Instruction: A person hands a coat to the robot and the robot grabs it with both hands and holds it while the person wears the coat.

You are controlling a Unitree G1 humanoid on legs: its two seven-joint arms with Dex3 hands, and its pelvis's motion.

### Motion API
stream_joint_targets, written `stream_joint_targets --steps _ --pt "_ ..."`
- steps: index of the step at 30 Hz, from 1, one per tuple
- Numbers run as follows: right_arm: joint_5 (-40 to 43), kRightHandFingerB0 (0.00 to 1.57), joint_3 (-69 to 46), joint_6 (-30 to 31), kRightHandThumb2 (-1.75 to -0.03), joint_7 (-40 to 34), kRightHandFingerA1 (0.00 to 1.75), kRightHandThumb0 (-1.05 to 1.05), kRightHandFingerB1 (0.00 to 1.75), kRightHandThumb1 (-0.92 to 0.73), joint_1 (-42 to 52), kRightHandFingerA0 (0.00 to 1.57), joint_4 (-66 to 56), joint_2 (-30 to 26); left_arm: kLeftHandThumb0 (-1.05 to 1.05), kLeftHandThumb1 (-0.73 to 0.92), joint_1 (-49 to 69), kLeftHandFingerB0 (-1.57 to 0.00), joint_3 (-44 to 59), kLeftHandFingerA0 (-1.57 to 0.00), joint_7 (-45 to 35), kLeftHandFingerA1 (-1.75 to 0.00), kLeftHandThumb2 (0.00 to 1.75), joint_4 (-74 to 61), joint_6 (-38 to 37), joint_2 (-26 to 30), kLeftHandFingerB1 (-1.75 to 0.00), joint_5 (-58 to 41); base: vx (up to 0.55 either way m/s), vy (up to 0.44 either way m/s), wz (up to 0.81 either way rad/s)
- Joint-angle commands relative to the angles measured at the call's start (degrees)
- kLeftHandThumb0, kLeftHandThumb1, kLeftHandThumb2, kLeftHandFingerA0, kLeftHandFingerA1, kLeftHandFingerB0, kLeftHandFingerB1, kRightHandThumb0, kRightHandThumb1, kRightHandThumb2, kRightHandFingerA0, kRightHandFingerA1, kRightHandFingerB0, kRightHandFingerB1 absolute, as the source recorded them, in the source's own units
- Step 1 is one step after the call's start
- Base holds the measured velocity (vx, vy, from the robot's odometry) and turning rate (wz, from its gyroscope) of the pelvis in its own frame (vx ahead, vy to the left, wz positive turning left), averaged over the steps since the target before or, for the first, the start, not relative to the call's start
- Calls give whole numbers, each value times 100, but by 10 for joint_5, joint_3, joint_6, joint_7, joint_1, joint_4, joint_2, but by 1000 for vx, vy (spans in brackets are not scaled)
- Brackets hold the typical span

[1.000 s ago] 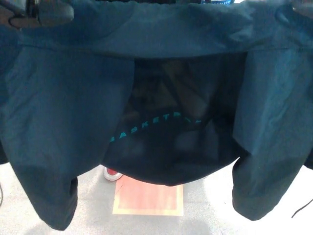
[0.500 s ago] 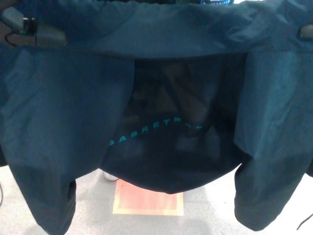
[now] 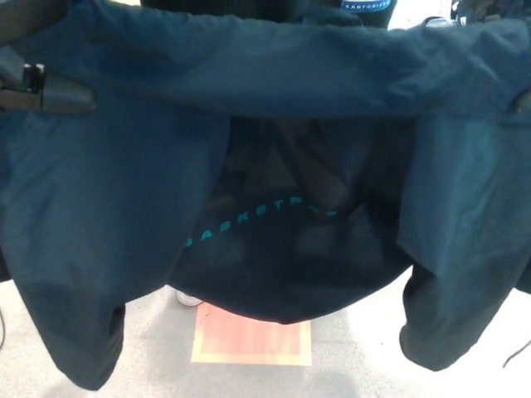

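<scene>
head view is basically all coat [image 3: 274,75] right now, dark teal, stretched wide across the frame with the lining and some teal lettering [image 3: 261,214] facing the camera. left hand [image 3: 37,87] has its fingers clamped on the coat's upper left edge. right hand [image 3: 521,104] is barely a sliver at the right edge, so i can't tell what its fingers are doing. handover looks done and the coat is held open. what's left is the person getting into it; sleeves [image 3: 448,323] hang empty above the floor [image 3: 348,365].
</scene>
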Motion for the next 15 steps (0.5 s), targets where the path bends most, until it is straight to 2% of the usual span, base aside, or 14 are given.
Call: stream_joint_targets --steps 1,2,5,6,7,8,10,12,15 --pt "8 9 66 53 -92 176 43 -84 5 -51 -27 2 42 27 -97 62 -2 -5 -38 -6 -118 -34 105 34 72 4 -16 31 0 0 0" --pt "1 0 74 53 -88 178 37 -82 10 -47 -30 8 48 32 -97 61 -11 -5 -47 -6 -123 -32 105 44 73 -2 -17 37 0 0 0" --pt "-10 4 90 65 -91 186 28 -88 0 -53 -40 4 58 45 -98 62 -31 -5 -70 -6 -135 -32 105 66 78 -15 -17 57 0 0 0" --pt "-12 0 93 65 -59 184 36 -87 17 -60 -41 17 61 48 -99 62 -38 -3 -77 -4 -136 -33 105 74 79 -20 -17 62 0 0 0" --pt "-15 0 95 63 -59 182 36 -87 17 -60 -41 17 65 51 -99 62 -45 -3 -83 -4 -137 -33 105 83 79 -26 -17 67 0 0 0" --pt "-16 0 97 56 -87 180 48 -82 11 -47 -40 17 67 53 -100 63 -50 -3 -88 -4 -139 -34 105 88 83 -30 -19 72 0 0 0" --pt "-21 0 101 52 -88 179 50 -84 11 -47 -39 22 69 54 -103 65 -58 -3 -97 -4 -142 -35 106 98 84 -36 -19 79 0 0 0" --pt "-19 0 99 46 -88 182 48 -84 12 -48 -37 17 76 59 -105 66 -66 -3 -107 -4 -141 -36 105 114 88 -46 -22 90 0 0 0" --pt "-23 1 97 43 -89 187 48 -84 12 -48 -36 17 77 62 -105 66 -72 -3 -113 -4 -143 -36 106 130 84 -51 -23 97 0 0 0"
